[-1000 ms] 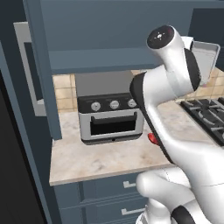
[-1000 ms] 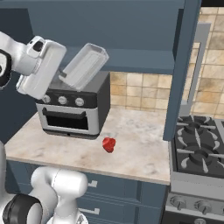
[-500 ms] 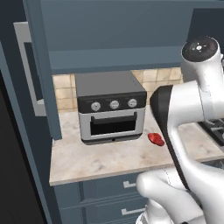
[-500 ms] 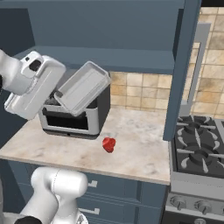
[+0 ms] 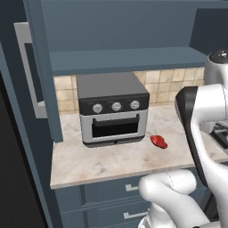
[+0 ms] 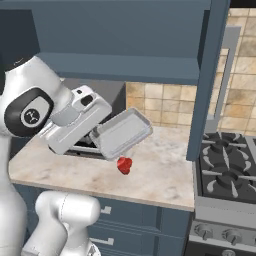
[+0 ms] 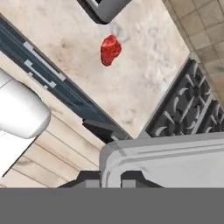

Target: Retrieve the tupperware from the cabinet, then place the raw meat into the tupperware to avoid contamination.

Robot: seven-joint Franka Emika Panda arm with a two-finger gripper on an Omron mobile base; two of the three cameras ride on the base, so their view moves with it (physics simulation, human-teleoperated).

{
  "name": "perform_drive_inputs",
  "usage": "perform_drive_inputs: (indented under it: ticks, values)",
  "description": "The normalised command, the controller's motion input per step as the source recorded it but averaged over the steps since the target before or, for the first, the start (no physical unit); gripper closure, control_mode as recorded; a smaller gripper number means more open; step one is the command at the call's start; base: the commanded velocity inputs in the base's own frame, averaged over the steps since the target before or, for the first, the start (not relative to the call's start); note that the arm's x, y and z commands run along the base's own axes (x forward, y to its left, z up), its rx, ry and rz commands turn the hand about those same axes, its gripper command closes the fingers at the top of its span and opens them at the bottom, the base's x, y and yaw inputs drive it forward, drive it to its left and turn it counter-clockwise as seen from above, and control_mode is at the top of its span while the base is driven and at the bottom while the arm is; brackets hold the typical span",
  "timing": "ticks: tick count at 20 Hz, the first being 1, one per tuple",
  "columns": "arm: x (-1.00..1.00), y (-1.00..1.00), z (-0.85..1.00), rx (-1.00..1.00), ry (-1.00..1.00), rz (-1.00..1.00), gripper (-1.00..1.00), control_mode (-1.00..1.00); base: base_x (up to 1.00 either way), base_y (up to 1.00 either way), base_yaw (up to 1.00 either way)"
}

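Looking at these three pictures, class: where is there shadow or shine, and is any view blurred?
Right base view: the tupperware held in the fingers hangs over the raw meat. Left base view: soft shadow under the toaster oven. Hand view: the meat looks glossy and sharp; nothing is blurred in any view.

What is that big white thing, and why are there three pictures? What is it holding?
The white thing is a robot arm in a pretend kitchen. Two pictures come from cameras behind it, one on its left and one on its right. The third comes from a camera on its hand, looking down. Its gripper is shut on the tupperware, a pale plastic box held tilted above the counter. On the counter lie the raw meat, a small red lump, and a grey toaster oven. A stove stands beside the counter.
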Motion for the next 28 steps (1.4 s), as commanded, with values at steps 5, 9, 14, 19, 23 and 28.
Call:
perform_drive_inputs:
  ticks: [5,9,14,19,23,28]
  values:
    - [0.26,-0.5,-0.59,0.08,0.23,-0.02,1.0,-1.0,0.0,0.0,0.0]
    - [0.26,-0.09,-0.44,0.01,0.09,0.14,1.0,-1.0,0.0,0.0,0.0]
    - [0.38,-0.19,-0.42,0.0,0.09,0.18,1.0,-1.0,0.0,0.0,0.0]
    - [0.38,-0.29,-0.42,0.01,0.02,0.19,1.0,-1.0,0.0,0.0,0.0]
    - [0.38,-0.29,-0.42,0.0,0.02,0.19,1.0,-1.0,0.0,0.0,0.0]
    - [0.47,-0.12,-0.46,0.02,0.07,0.29,1.0,-1.0,0.0,0.0,0.0]
